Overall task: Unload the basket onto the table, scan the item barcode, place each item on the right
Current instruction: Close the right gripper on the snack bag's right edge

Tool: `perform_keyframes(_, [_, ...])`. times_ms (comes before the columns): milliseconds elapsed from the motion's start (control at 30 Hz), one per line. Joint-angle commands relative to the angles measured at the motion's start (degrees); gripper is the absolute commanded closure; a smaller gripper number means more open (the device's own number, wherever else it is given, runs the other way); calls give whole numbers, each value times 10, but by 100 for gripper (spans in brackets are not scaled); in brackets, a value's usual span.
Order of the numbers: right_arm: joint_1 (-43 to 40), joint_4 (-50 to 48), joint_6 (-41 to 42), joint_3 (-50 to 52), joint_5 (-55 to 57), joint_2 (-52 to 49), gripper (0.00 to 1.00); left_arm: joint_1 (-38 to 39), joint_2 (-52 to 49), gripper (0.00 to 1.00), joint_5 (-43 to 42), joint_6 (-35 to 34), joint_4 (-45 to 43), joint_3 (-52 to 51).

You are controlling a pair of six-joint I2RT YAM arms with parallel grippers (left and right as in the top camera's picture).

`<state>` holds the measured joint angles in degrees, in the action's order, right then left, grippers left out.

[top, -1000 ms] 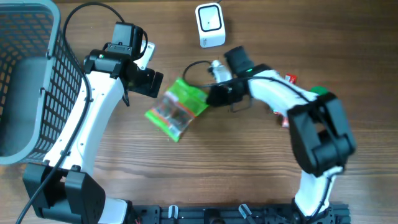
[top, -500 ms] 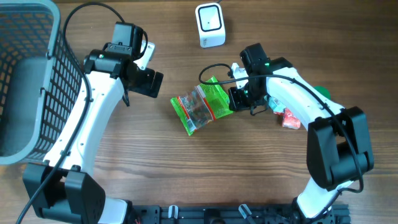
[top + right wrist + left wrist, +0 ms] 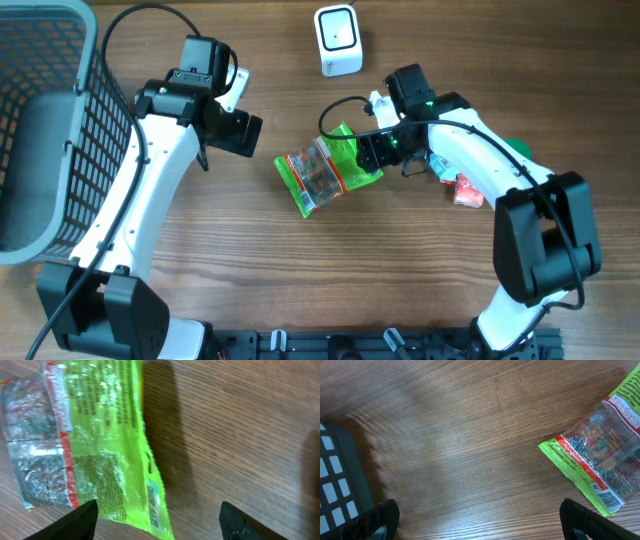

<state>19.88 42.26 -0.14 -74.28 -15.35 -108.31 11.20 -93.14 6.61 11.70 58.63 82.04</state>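
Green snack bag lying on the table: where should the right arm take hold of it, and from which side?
Take the green snack bag by its green end, the one nearest the right gripper, coming down from above with the jaws straddling that edge. The bag lies flat, so only a thin edge gives purchase, and this end seems clear of the barcode.

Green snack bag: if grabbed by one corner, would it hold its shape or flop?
Probably flop: the green snack bag is thin crinkled film lying nearly flat on the table. Likely light, since loose pieces show through its clear window. The glossy film may be slippery.
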Motion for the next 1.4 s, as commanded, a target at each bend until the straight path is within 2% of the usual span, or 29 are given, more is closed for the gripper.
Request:
perform_keyframes(0, [0,-26,-34,12,-68,5,28,2,2,0,1,5,-2,6])
perform_keyframes(167, [0,-115,22,80,-75,5,32,2,2,0,1,5,-2,6])
perform_keyframes(300, [2,-166,16,129,-74,5,38,2,2,0,1,5,-2,6])
perform_keyframes(333, [2,-165,12,133,-73,5,46,2,2,0,1,5,-2,6])
perform_keyframes(367, [1,-162,12,133,-72,5,63,2,2,0,1,5,-2,6])
perform_keyframes(433, [1,-163,14,133,-72,5,71,2,2,0,1,5,-2,6])
perform_keyframes(467, [1,-165,15,133,-72,5,83,2,2,0,1,5,-2,6])
perform_keyframes(533, [1,-165,15,133,-72,5,90,2,2,0,1,5,-2,6])
perform_keyframes(1367, [1,-159,17,133,-70,5,92,2,2,0,1,5,-2,6])
